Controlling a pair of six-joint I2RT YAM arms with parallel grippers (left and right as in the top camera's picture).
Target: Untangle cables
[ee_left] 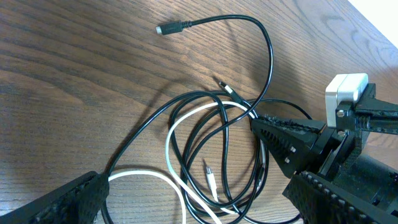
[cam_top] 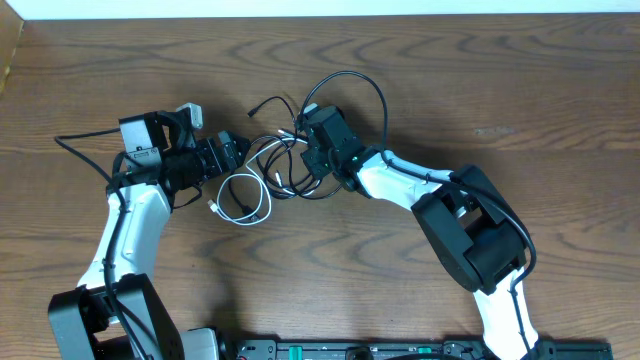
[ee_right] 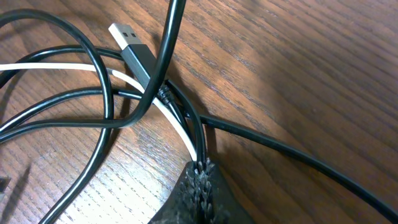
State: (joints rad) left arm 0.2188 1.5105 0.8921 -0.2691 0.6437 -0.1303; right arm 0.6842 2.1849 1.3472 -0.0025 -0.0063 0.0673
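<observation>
On the wooden table (cam_top: 500, 100), right fingers (ee_right: 199, 193) clamp the tangled cables (ee_right: 166, 43); left fingers (ee_left: 68, 200) spread apart.

Lit evenly and fairly brightly from above. Throws faint, soft shadows beside the thin black cable (ee_left: 272, 62) on the brown wood-grain table (ee_left: 74, 62). Glares pale at the left wrist view's upper right. Blurs slightly along the right wrist view's bottom edge.
</observation>
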